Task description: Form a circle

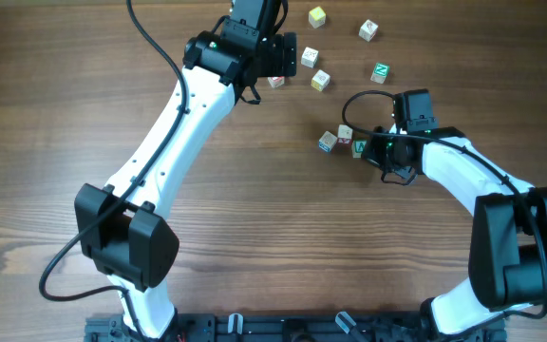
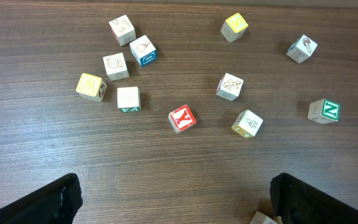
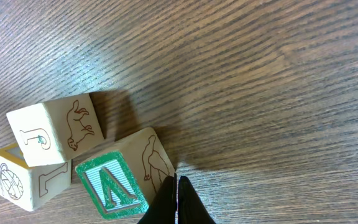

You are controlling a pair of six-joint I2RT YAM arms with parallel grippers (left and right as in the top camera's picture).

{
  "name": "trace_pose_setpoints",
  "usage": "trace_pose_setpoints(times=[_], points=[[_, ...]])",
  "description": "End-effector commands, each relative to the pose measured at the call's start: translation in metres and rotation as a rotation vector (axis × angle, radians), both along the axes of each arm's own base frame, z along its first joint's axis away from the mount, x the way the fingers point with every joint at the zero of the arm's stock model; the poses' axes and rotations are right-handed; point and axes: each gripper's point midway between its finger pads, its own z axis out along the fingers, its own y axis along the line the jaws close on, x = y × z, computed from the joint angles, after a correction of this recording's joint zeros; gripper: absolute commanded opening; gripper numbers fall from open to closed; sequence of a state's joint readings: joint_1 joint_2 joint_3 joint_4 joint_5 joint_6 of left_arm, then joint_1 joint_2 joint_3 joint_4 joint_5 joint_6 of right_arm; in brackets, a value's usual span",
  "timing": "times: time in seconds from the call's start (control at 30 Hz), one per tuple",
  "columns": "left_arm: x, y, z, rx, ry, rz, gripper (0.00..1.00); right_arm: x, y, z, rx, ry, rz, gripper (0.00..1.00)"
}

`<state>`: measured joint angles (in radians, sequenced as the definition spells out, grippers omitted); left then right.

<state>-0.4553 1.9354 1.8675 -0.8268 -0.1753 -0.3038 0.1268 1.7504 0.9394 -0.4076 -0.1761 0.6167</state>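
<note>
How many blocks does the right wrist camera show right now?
3, clustered lower left: green-letter block beside the shut right gripper, pale block above-left of it, yellow-topped block at the left edge. Others may lie outside the frame.

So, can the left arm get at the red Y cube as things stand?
Probably yes: the left gripper is open and facing the red Y cube, which stands apart from the nearest cube, with nothing in between.
</note>
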Motion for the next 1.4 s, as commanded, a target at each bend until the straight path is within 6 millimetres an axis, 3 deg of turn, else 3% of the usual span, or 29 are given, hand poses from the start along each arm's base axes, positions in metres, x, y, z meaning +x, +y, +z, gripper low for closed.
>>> trace_pose_setpoints(times=[0.0,0.33,0.53,0.73,1.37], points=[[0.001,0.003,0.019,-0.006,-0.042,0.002,1.0,0.008,0.001,0.004,0.017,-0.016,-0.014,0.04],[0.001,0.003,0.019,-0.006,-0.041,0.002,1.0,0.012,0.0,0.006,0.01,-0.036,-0.016,0.04],[0.001,0.003,0.019,-0.006,-0.041,0.002,1.0,0.026,-0.016,0.008,-0.078,-0.099,-0.054,0.04],[0.001,0.003,0.019,-0.006,-0.041,0.002,1.0,0.035,-0.014,0.013,-0.071,-0.139,-0.055,0.04],[0.001,0.003,0.019,-0.006,-0.041,0.002,1.0,0.034,0.001,0.015,0.017,-0.133,-0.028,0.04]])
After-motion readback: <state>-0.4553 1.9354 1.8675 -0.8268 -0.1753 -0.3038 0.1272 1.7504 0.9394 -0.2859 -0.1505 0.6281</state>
